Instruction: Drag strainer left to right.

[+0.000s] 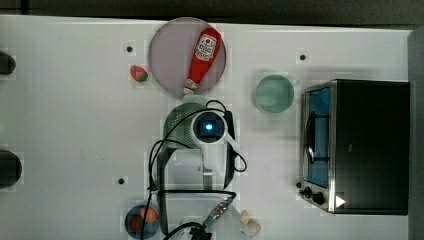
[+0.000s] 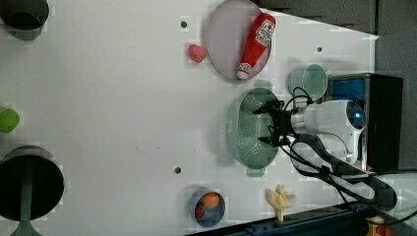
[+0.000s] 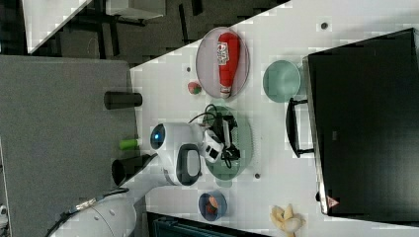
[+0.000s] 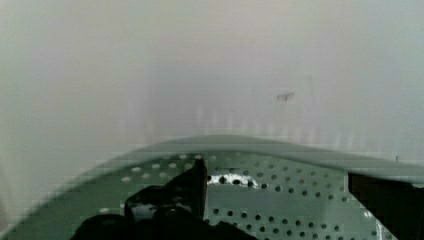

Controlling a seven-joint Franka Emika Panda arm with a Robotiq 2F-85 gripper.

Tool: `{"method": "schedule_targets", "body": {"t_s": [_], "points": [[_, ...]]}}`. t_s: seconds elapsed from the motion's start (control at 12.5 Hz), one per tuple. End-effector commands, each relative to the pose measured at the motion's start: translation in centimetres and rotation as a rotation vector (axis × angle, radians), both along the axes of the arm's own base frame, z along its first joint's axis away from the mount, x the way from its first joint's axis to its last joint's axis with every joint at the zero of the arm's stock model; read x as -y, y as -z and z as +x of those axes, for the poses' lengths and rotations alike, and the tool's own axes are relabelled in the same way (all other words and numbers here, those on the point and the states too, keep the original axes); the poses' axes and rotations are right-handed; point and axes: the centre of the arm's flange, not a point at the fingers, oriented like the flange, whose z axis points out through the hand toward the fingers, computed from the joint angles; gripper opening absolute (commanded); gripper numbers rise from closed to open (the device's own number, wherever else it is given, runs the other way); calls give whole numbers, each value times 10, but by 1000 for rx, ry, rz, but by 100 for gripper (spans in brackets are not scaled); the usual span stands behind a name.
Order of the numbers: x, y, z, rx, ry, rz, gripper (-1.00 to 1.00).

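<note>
Strainer [image 2: 246, 130]: pale mint green, oval, sitting on the white worktop [image 2: 108, 98]; this is my landmark.
Tool [image 2: 260, 126]: down inside the strainer's bowl, its two dark fingers [image 4: 192, 187] spread wide apart over the perforated bottom, pinching nothing that I can see.
Plate [image 1: 167, 55]: round, grey-lilac, just beside the strainer's narrow end, carrying a red ketchup bottle [image 1: 202, 60].
Cup [image 1: 274, 93]: teal-green, near the strainer, between it and the black toaster oven [image 1: 367, 145].
Strawberry [image 1: 139, 74]: small and red, beside the plate, further from the strainer.
Small bowl [image 2: 206, 207]: blue with fruit, off the strainer's other narrow end, a banana [image 2: 281, 199] near it.
</note>
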Motion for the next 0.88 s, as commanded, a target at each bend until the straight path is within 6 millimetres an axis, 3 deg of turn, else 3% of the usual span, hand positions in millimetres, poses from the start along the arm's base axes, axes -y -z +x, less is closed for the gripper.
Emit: {"method": "schedule_targets", "body": {"t_s": [0.08,0.48,0.64,0.88], "points": [[43,-22,10,55,-20,-15,100],[87,-25,6,56,-84,-36,100],[85,-31,11,69,-89,-36,100],[55,-60,19,85,-139,-10,100]]}}
